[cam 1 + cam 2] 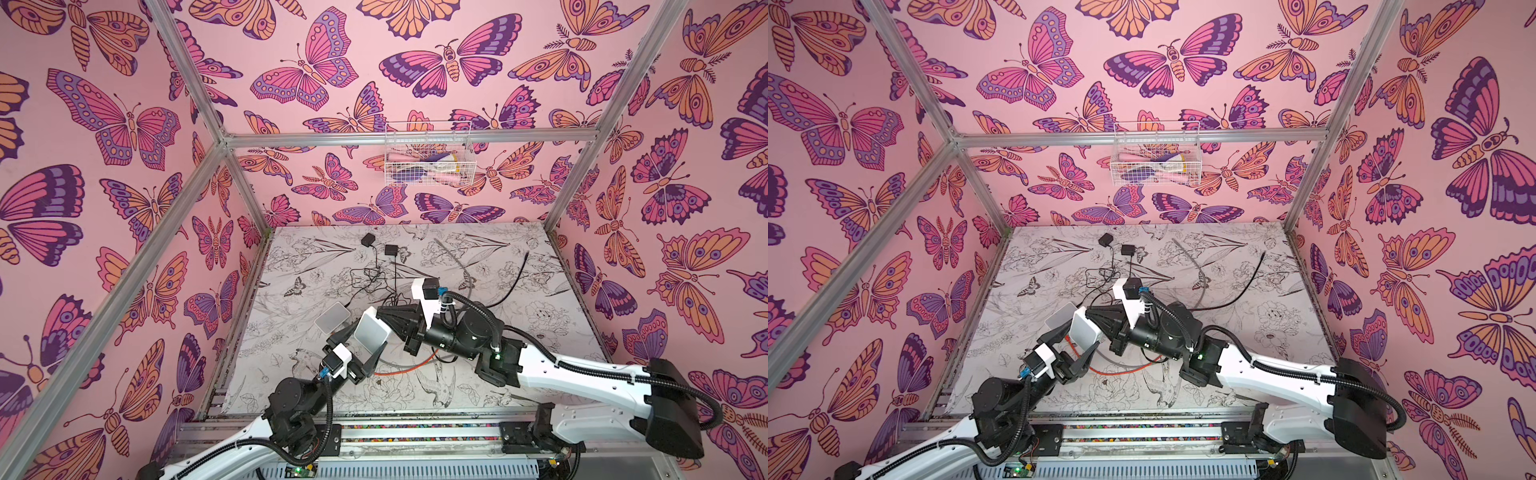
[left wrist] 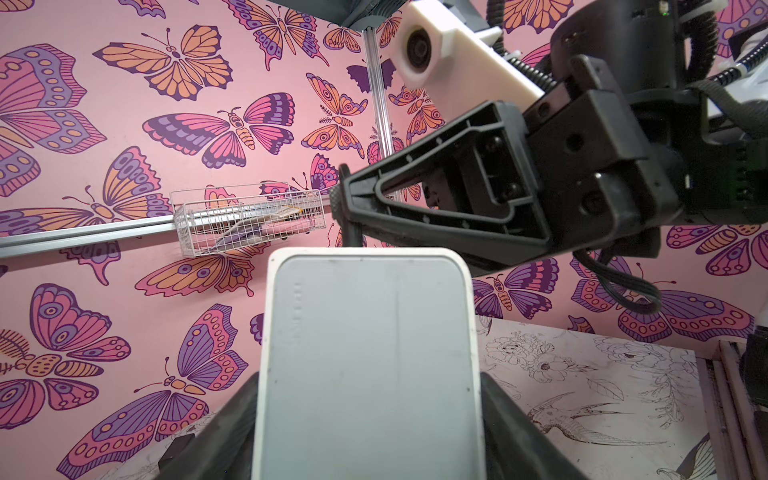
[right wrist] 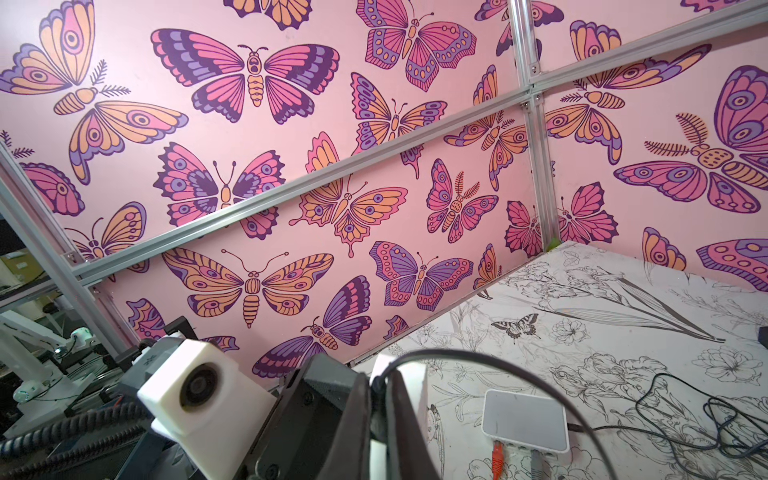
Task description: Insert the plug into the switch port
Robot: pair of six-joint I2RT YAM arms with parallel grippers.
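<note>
- left gripper (image 2: 370, 409) was partly open and clamped across the side edges of the switch (image 2: 370, 353), lower centre of the left wrist view, held clear of the table (image 1: 519, 299).
- right gripper (image 2: 342, 198) was fully closed on a dark cable (image 3: 478, 354), with its tips mid-frame, just past the switch's far edge.
- plug: I took it to be the dark stub (image 2: 353, 232) between those tips and the switch edge, but it was too small to confirm.
- handling, my read: the plug is light and rigid with a fragile latch tab. Pinch the body, because the springy cable will twist it. The switch case is light and smooth and could slip under the push.
- the held switch's ports faced away in every view, so I couldn't tell whether the plug had seated.
- second switch (image 3: 525, 417) lay on the table, lower right of the right wrist view, with an orange plug (image 3: 497, 455) in it.
</note>
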